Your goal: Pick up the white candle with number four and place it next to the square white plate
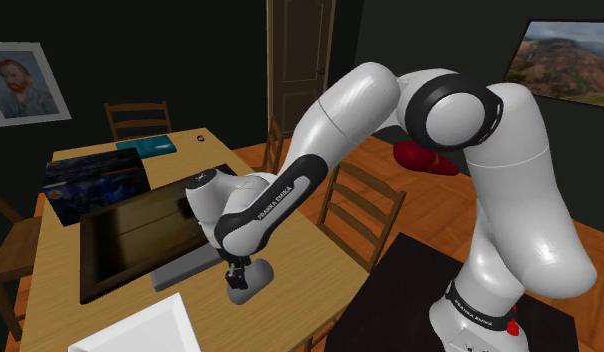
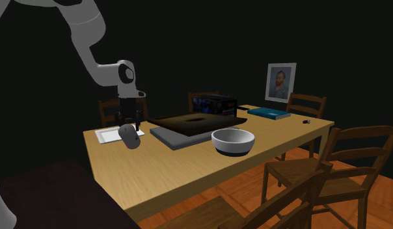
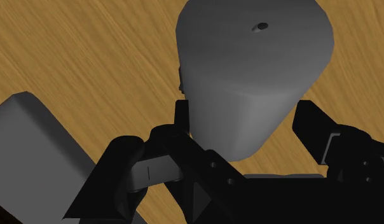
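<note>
Pick done, we judge: grey candle (image 3: 254, 70) clamped between jaws of gripper (image 1: 237, 272), hanging over table (image 1: 290, 250) near square white plate (image 1: 155, 322), not yet beside it. We have carry and set-down left. Bare wood lies between candle and plate; dark tray (image 1: 140, 225) stands beyond plate, table edge close by plate.

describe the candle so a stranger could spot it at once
Find the wooden table, then the end with the square white plate. There the black gripper clasps the candle, a stubby grey cylinder. Unlike the bowl nearby, it has a small hole in its flat end.
</note>
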{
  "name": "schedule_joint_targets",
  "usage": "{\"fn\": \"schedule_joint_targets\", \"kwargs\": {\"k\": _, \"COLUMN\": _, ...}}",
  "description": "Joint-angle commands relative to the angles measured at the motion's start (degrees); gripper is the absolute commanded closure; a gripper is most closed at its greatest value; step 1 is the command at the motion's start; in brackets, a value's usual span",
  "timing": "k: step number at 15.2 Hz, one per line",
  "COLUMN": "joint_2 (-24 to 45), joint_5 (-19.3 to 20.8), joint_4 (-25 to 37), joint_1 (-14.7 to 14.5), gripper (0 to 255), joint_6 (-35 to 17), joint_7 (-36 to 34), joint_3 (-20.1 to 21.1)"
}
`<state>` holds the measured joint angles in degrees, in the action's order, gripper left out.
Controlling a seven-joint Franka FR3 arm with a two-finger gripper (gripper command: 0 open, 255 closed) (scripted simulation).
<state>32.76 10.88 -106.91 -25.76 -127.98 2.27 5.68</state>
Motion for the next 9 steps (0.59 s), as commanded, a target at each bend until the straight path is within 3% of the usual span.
{"fn": "schedule_joint_targets", "kwargs": {"k": 1, "joint_2": 1.0, "joint_5": 0.2, "joint_4": 0.1, "joint_1": -0.1, "gripper": 255, "joint_6": -1.0, "joint_7": -0.2, "joint_3": -0.1}}
{"fn": "schedule_joint_targets", "kwargs": {"k": 9, "joint_2": 1.9, "joint_5": 0.3, "joint_4": 0.3, "joint_1": -0.1, "gripper": 255, "joint_6": -1.7, "joint_7": -0.3, "joint_3": -0.2}}
